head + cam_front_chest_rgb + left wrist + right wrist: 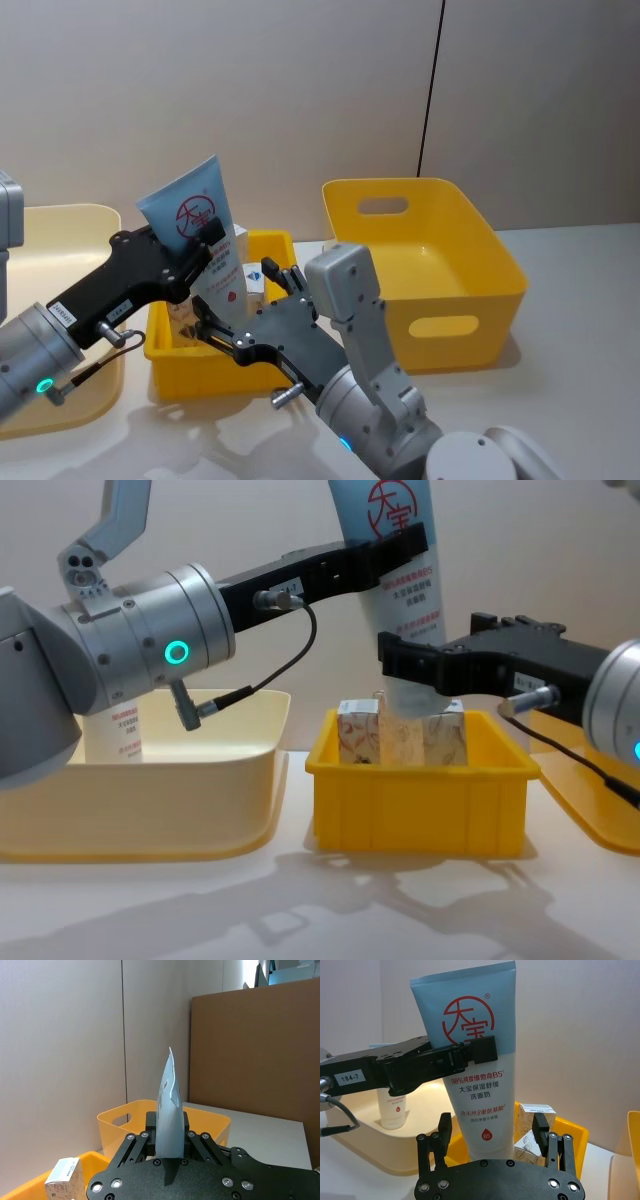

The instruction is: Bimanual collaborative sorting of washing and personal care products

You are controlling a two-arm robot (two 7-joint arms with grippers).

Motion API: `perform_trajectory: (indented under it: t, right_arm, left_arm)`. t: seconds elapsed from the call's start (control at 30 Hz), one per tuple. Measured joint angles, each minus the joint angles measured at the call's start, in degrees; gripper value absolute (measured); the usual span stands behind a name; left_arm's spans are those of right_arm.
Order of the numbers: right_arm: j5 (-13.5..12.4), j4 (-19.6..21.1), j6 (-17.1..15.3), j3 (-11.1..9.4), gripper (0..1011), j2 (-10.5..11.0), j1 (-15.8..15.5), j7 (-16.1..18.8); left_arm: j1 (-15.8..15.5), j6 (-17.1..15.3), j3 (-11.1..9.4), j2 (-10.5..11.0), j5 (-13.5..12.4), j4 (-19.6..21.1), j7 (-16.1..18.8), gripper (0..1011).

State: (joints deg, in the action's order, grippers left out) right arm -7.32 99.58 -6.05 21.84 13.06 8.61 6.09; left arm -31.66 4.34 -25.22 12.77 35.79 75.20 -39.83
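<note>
Your left tool (400, 542) gripped the tube (470, 1025) mid-body, your right tool (492, 1130) stood spread astride its lower end; you likely needed right clamped squarely before left let go.

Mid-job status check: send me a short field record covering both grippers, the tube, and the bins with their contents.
left gripper: shut on the held tube's upper part, raised over the small yellow bin
held tube: roughly upright, crimped end up, lower end in the air above the cartons
right gripper: open, fingers on either side of the held tube's lower part, not touching it
small yellow bin: middle of the table
cartons: upright in the small yellow bin
pale bin: robot's left side
second tube: standing in the pale bin
large yellow bin: robot's right side
</note>
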Motion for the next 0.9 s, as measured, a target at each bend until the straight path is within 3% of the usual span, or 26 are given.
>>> perform_trajectory:
  t: [0.9]
  right_arm:
    - [4.17, -7.01, 0.67, 1.80, 1001, -3.85, 5.59, -0.48]
  left_arm:
    - [0.00, -0.01, 0.00, 0.00, 0.00, 0.00, -0.01, 248]
